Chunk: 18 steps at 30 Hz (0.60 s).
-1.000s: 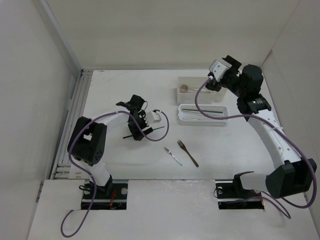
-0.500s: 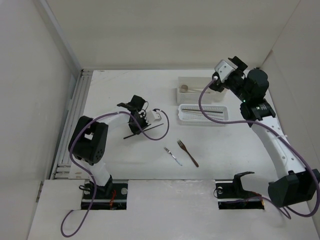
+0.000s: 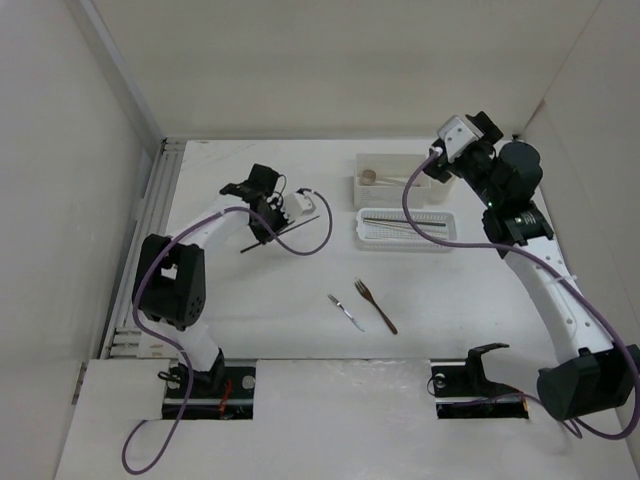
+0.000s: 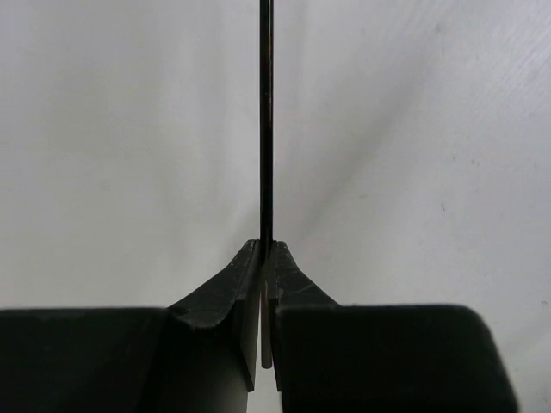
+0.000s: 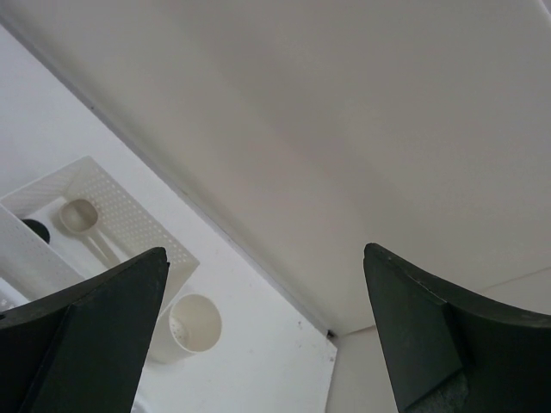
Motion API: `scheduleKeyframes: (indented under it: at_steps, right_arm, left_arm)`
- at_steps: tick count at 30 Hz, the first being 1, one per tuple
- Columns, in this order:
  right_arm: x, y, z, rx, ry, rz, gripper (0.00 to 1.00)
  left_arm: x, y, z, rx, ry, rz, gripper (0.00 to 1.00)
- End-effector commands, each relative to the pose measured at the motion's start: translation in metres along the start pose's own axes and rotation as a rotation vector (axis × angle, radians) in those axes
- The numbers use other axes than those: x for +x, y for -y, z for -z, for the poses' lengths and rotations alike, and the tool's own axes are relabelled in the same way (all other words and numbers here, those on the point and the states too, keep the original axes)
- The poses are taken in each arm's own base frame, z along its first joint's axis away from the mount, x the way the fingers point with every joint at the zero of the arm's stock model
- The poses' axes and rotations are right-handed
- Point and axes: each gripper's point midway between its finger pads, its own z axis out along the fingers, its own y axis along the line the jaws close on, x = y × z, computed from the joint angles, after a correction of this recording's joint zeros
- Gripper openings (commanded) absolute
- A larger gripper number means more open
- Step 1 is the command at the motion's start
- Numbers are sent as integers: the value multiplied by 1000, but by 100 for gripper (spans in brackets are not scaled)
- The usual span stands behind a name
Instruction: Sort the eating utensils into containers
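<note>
Presumably for carrying to the low white mesh basket tray (image 3: 372,241), the left end effector (image 4: 266,245) pinches a thin dark chopstick (image 4: 266,120) above the white table (image 3: 240,300); the right end effector (image 5: 265,258) hangs wide open, empty.

top view looks down from above the near edge over the whole white table (image 3: 250,300). left wrist view sits close above it. right wrist view faces the pale far wall (image 5: 344,129), sharing the small cream round cup (image 5: 194,323) with the top view.

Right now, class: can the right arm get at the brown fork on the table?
Probably yes: the right gripper hangs open and empty, and the brown fork lies uncovered, with only the silver fork beside it, apart.
</note>
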Motion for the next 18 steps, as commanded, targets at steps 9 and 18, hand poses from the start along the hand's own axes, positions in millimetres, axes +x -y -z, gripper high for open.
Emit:
scheduleKeyframes:
  at_steps: [9,18]
  right_arm:
    - [18,79,25,400,-57,-251,100]
    - [34,75,55,507,-78,-393,100]
  left_arm:
    - [-229,22,45,-86,319,-428,0]
    - [-323,75,7,-65,555,-525,0]
